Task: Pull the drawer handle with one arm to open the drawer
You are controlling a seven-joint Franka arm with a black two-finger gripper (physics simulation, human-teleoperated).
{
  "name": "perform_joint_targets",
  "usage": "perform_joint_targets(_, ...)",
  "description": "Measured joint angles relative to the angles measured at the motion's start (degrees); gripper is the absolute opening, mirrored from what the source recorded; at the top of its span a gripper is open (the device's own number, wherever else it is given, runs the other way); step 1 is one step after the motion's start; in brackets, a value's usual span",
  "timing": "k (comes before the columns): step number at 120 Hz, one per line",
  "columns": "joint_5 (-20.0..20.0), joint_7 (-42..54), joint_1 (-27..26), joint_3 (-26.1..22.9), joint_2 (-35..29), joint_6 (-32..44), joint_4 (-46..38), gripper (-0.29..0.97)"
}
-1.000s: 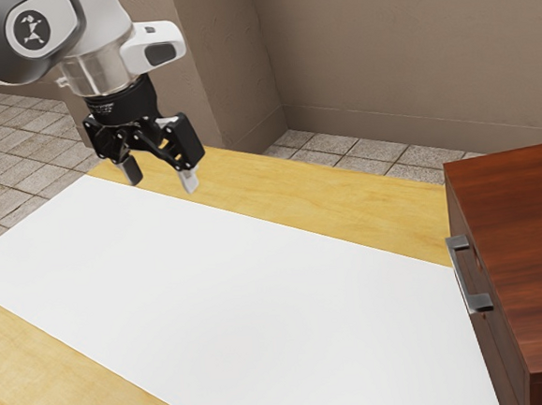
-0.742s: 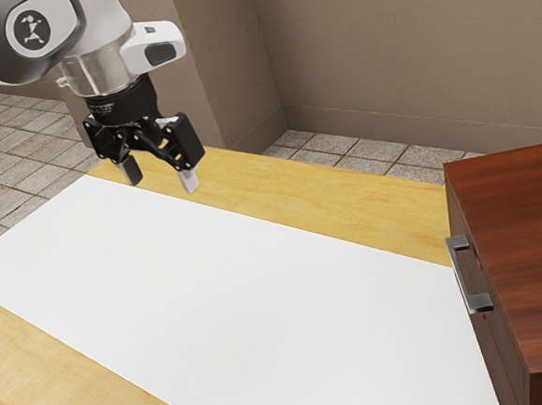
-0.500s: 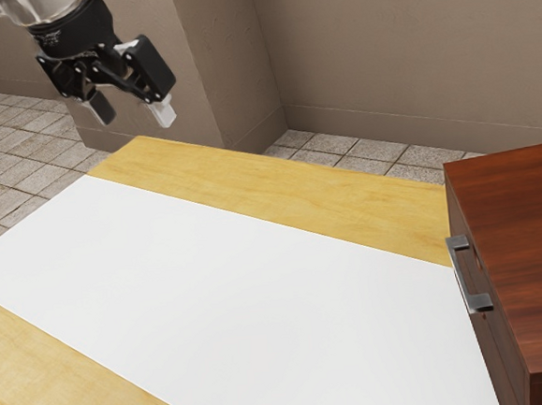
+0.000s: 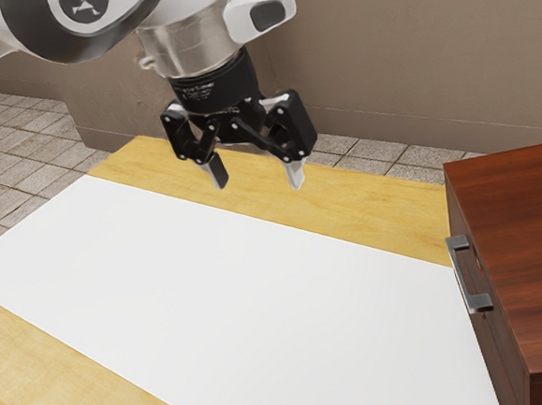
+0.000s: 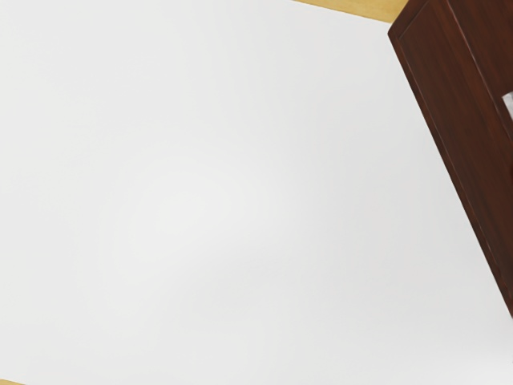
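Well apart, black pincer (jaws spread) and slim grey bar handle.

Gripper now farther toward the exterior view's right, nearer the drawer handle.

Dark wooden drawer looks shut, its grey bar handle untouched.

One wooden table, one white mat, one dark drawer cabinet, one grey handle, one tool.
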Motion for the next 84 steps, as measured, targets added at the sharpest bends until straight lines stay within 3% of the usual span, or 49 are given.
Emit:
perform_joint_targets(43, -3.6, -7.9, 5.5, -4.3, -0.3, 16.2, -13.5, 0.68)
perform_joint_targets(57, -4.2, -10.3, 4.6, -5.4, 0.2, 20.0, -16.0, 0.68)
perform_joint_targets(84, -9.6, -13.7, 0.0, -5.8, -0.3, 26.7, -20.5, 0.68)
